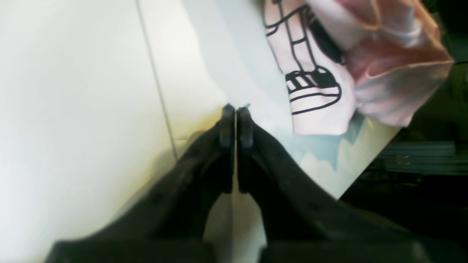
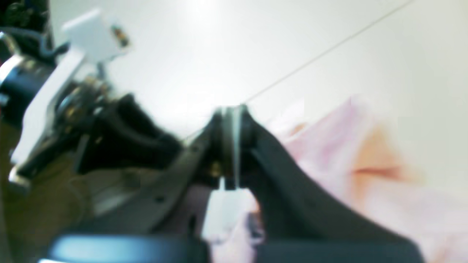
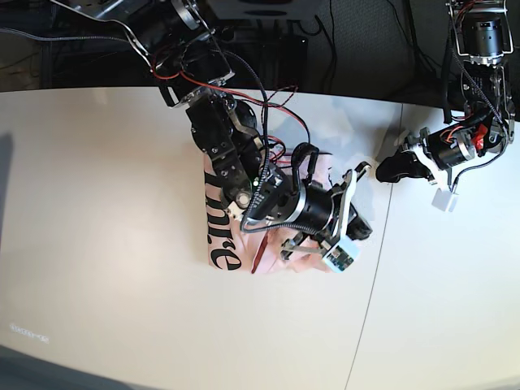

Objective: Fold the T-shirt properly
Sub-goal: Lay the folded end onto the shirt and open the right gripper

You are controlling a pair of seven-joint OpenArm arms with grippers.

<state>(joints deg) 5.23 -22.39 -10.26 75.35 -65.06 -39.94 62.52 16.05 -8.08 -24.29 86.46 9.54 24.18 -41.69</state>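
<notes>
While both my left gripper (image 1: 236, 107) and right gripper (image 2: 231, 109) sit closed and empty, the partly folded pale pink cotton T-shirt (image 3: 223, 231) risks creasing unevenly if dragged.

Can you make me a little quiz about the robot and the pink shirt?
1. True or false: the T-shirt lies spread out flat on the table.
2. Which arm is over the shirt? A) the right arm B) the left arm C) both
3. Fill in: the left gripper is shut and holds ____.

Key:
1. False, it is partly folded and rumpled.
2. A. The right gripper is shut above the pink cloth; the left one is off to the side over bare table.
3. Nothing.
</notes>
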